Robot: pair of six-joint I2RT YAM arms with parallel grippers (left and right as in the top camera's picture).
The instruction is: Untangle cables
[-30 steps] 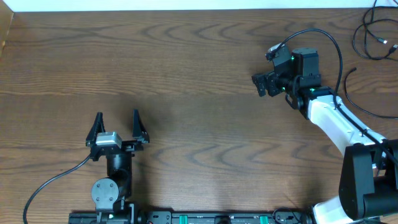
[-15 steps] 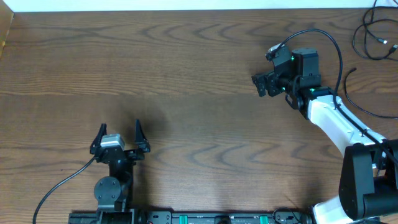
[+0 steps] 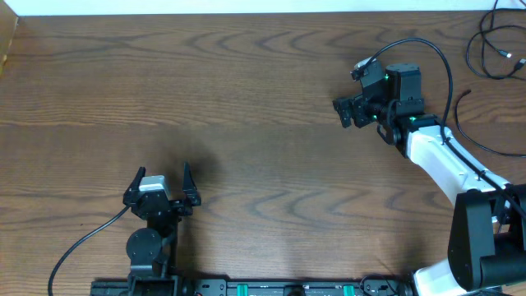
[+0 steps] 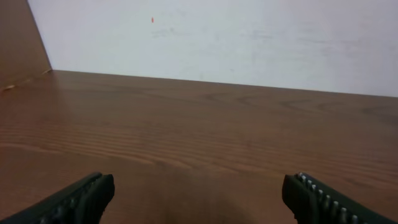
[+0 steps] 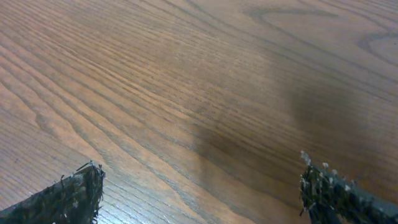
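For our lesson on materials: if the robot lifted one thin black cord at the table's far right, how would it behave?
Probably floppy: the cords lie in loose curves, so lifted ends would likely sag. Likely light, since they look very thin. The loops seem to cross, so one strand might drag its neighbours.

Even bright light; soft shadows on table; wrist views perhaps slightly blurred.
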